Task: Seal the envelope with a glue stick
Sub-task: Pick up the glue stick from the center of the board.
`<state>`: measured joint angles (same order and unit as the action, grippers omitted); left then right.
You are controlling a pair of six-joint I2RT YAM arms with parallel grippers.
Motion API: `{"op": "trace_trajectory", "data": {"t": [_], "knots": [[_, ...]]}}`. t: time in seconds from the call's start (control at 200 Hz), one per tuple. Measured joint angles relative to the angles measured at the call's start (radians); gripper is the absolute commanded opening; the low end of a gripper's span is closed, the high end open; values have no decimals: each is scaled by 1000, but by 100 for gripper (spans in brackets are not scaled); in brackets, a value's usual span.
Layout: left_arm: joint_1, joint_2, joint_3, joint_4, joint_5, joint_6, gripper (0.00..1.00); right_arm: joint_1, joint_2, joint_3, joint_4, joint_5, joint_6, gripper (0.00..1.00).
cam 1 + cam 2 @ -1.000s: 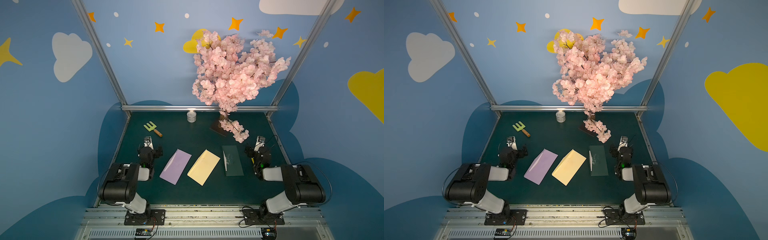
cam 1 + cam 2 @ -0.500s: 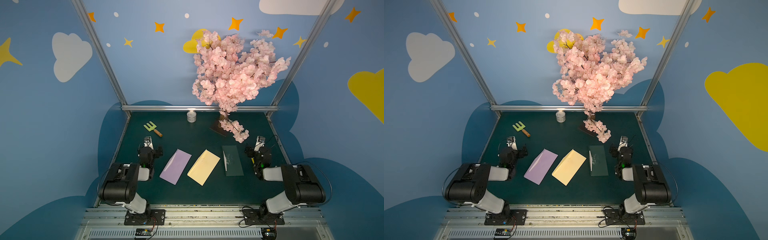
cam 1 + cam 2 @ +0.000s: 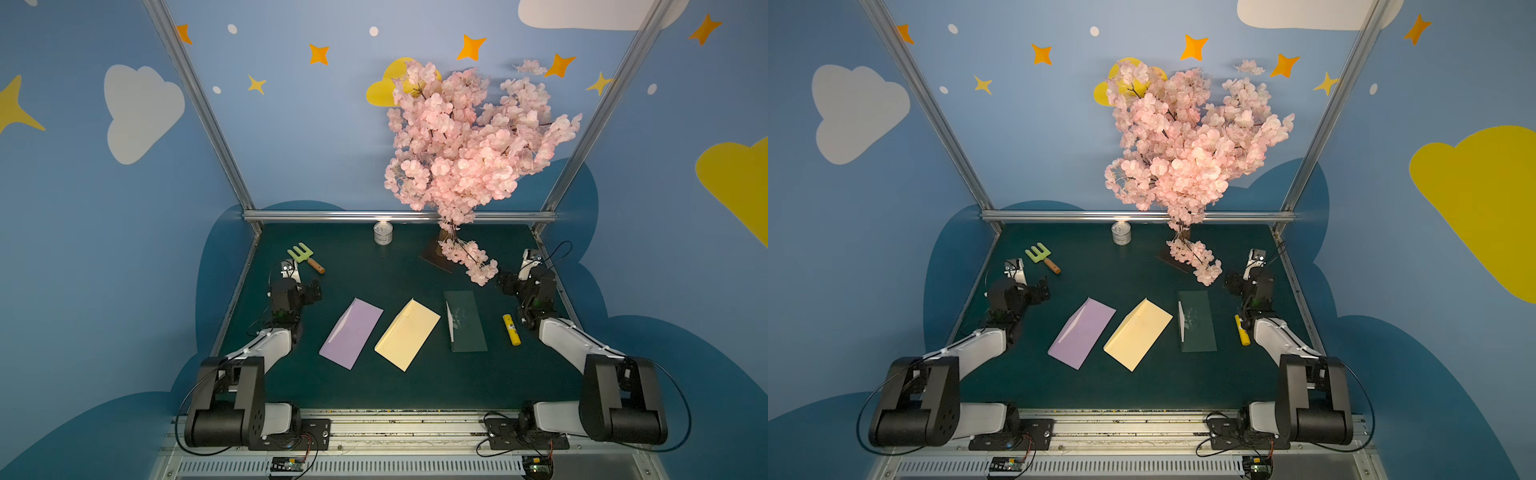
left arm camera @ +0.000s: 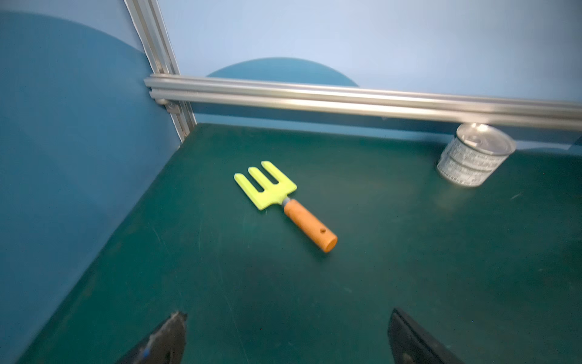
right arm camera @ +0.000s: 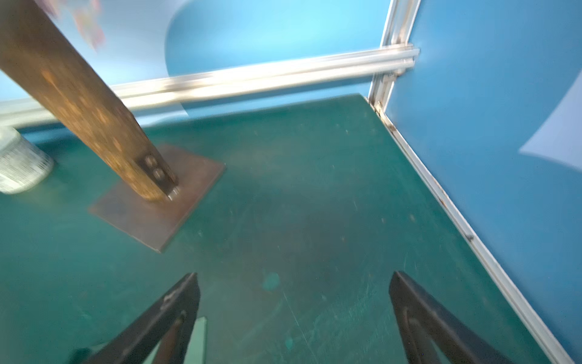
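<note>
The glue stick [image 3: 511,330], at 3 o'clock on the table [image 3: 374,386], is too small to read its label or make out a cap. The tree's base plate [image 3: 432,259], toward 1 o'clock, lies half under blossoms [image 3: 469,259]. The right wrist view is blurred — the can [image 5: 19,164], the trunk [image 5: 78,104] and the fingers of the right gripper [image 5: 294,273] run off the frame.

Top views looked evenly lit and sharp to me, just bent at the edges. Right wrist feed was smeared with blur, the tree post [image 5: 78,104] worst; left wrist slightly soft.
</note>
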<state>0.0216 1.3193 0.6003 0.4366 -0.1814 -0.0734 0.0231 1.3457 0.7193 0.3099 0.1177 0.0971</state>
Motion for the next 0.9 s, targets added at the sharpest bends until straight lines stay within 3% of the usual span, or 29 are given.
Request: {"op": "trace_trajectory", "data": {"t": [0.17,0.33,0.476,0.736,0.901], "knots": [[0,-79,146,-265,42,-63,100,0,-4,192,-384,-37,67,96],[-11,-132,106,-412,126,-190,100,-13,-4,266,-697,-48,135,96],[-78,-164,44,-489,176,-294,100,-38,10,278,-913,-52,188,96],[-193,-228,16,-562,213,-380,100,-77,219,341,-1160,-100,190,95],[-227,-255,-16,-570,227,-427,100,-80,310,364,-1204,-145,172,86]]}}
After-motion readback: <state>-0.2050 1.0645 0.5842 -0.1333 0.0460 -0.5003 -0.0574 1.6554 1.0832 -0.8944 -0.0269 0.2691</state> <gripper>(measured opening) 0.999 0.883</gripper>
